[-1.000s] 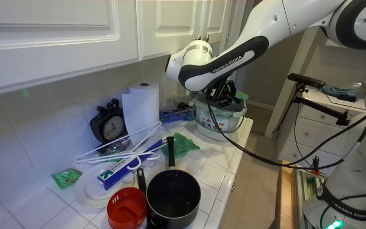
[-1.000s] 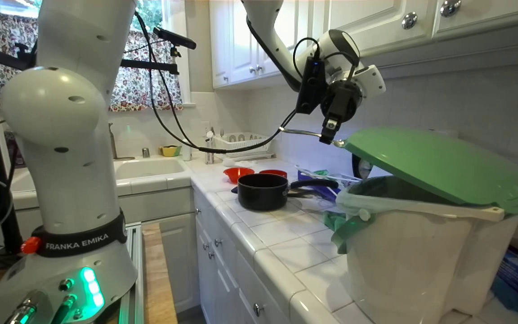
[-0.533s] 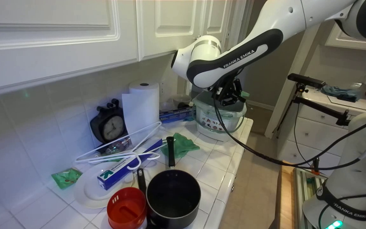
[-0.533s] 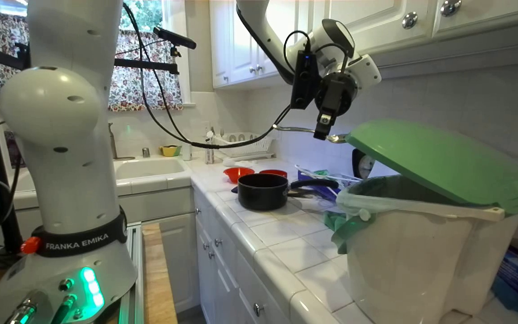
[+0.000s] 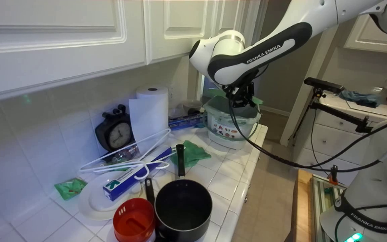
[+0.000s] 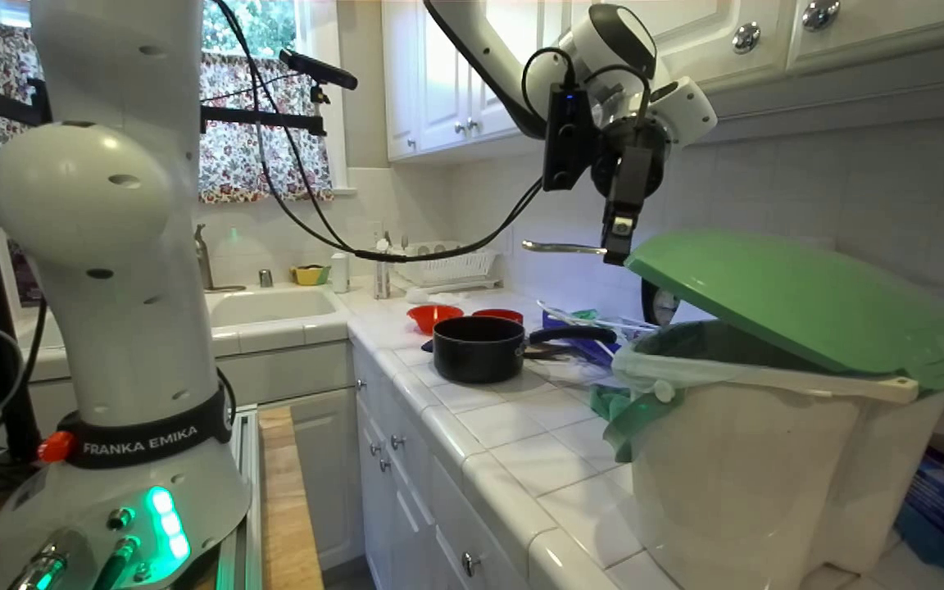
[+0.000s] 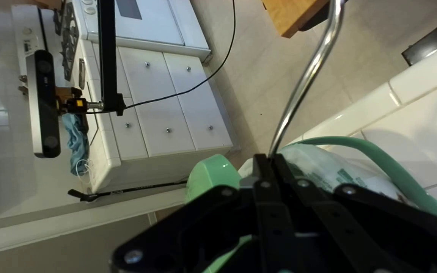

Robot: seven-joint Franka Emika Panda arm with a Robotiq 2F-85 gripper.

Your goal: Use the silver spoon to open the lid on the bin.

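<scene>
My gripper (image 6: 616, 252) is shut on the silver spoon (image 6: 564, 247), whose handle sticks out away from the bin in an exterior view. The spoon's bowl end is hidden behind the gripper and lid edge. In the wrist view the fingertips (image 7: 271, 157) pinch the spoon's shiny handle (image 7: 311, 70). The green lid (image 6: 800, 299) is tilted up, its near edge raised off the whitish bin (image 6: 751, 467), with a gap showing the bag-lined inside. The gripper is right at that raised edge; contact is hard to tell. The lid also shows in the wrist view (image 7: 211, 172).
A black pot (image 5: 183, 208), red bowl (image 5: 133, 218), blue foil box (image 5: 136, 174) and white hangers (image 5: 126, 161) lie on the counter. A paper towel roll (image 5: 151, 117) stands by the wall. Upper cabinets (image 6: 726, 33) hang close to the arm.
The arm has shifted a little. The lid rose slightly, then sank a little to now. The spoon's bowl end was visible at the lid edge; now it is hidden.
</scene>
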